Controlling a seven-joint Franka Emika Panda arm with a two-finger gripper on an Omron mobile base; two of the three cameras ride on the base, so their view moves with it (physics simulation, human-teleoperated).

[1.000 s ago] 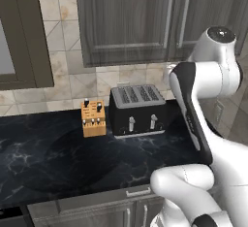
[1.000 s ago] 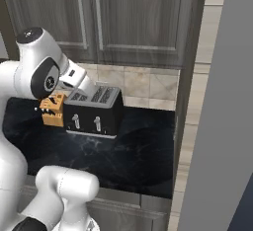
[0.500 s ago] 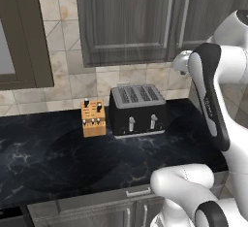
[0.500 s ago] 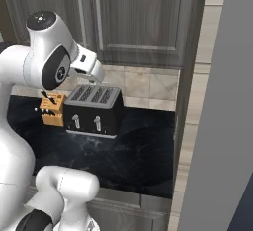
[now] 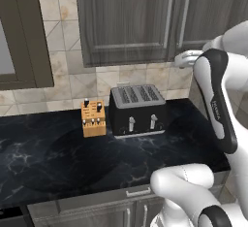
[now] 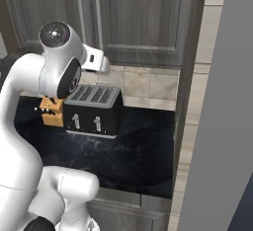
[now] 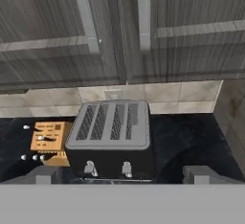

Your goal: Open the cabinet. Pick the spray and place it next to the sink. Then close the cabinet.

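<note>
Cabinet first — the wide dark grey wood-grain wall cabinet (image 5: 145,20) hangs over the black marbled tabletop (image 5: 53,158), both panelled doors shut, so step one isn't done yet. Its two long silver bar handles (image 7: 143,12) run straight up and down, side by side at the centre seam. In the hand view they sit above and ahead of the tool (image 7: 122,173), whose two grey tips stand wide apart with nothing between them. So I'd guess the reach has to go up and forward, with the jaws straddling one vertical bar. Directly below the handles sits a black four-slot toaster (image 5: 138,109), with an orange wooden knife block (image 5: 93,118) just beside it — both low enough that they probably won't interfere. Can't see the spray or the sink from here.
</note>
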